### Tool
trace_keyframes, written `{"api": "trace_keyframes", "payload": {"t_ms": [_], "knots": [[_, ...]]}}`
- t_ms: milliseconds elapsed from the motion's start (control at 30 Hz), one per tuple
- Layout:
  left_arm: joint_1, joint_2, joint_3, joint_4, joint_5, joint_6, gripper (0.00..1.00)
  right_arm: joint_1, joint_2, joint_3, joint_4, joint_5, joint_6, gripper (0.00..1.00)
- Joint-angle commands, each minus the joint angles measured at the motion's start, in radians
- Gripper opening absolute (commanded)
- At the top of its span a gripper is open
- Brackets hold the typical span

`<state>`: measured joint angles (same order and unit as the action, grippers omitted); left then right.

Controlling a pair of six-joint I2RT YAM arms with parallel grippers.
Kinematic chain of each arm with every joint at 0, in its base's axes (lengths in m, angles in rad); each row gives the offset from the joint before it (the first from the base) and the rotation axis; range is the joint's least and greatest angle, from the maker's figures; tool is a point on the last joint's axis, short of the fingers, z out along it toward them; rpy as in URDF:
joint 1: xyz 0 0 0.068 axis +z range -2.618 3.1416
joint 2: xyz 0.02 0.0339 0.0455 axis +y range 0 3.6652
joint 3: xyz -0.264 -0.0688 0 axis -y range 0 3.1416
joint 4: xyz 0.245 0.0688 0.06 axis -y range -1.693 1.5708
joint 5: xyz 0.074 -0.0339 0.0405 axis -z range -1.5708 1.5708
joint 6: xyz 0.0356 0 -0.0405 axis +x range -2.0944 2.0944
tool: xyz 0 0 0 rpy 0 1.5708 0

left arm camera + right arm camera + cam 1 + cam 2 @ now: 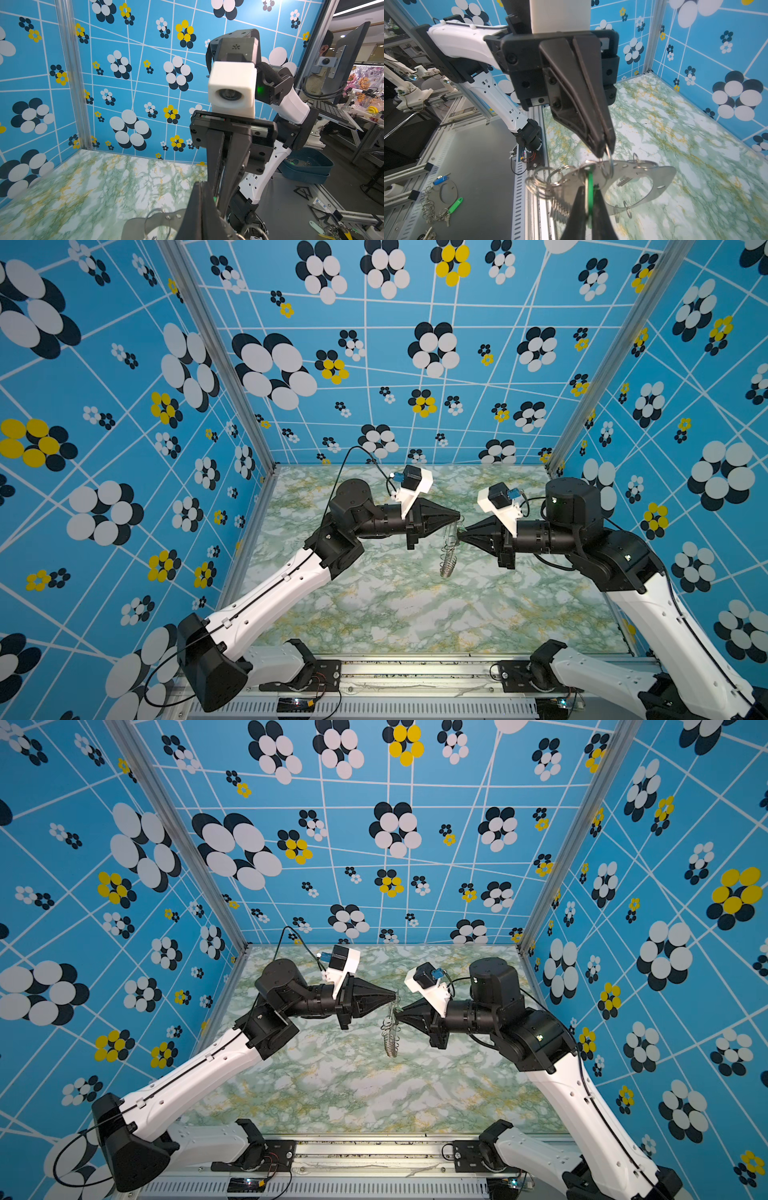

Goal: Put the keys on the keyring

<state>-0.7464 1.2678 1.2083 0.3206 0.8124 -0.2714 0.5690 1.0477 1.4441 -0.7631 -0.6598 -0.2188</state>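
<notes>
- The left gripper (605,145) was pinched shut on one wire loop (609,160) of the keyring (660,176), which hung above the table (374,614).
- The right gripper (459,534) was clamped on the green key (590,182), right up against the ring's loops.
- It looked like mid-threading to me. I couldn't tell if the key was actually on.

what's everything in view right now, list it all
keyring: one, grey with silver loops, hanging above table centre
key: one, green, against keyring's edge
table: one, green-white marble, below the keyring
walls: three, blue flowered, around table
blue key tag: one, blue, on grey bench outside
green key tag: one, green, same bench
left gripper: one, black, shut on a keyring loop
right gripper: one, black, shut on key
</notes>
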Motion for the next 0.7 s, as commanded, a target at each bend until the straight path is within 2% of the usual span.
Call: {"api": "trace_keyframes", "payload": {"t_ms": [0, 433, 667], "knots": [[-0.003, 0.007, -0.022, 0.132, -0.004, -0.051, 0.0, -0.002, -0.011, -0.016, 0.039, -0.018, 0.018, 0.0], [-0.019, 0.091, -0.072, 0.486, -0.021, -0.236, 0.0, 0.034, 0.018, -0.071, 0.152, -0.048, 0.073, 0.0], [-0.028, 0.123, -0.075, 0.57, -0.01, -0.305, 0.0, 0.058, 0.04, -0.078, 0.192, -0.038, 0.086, 0.0]]}}
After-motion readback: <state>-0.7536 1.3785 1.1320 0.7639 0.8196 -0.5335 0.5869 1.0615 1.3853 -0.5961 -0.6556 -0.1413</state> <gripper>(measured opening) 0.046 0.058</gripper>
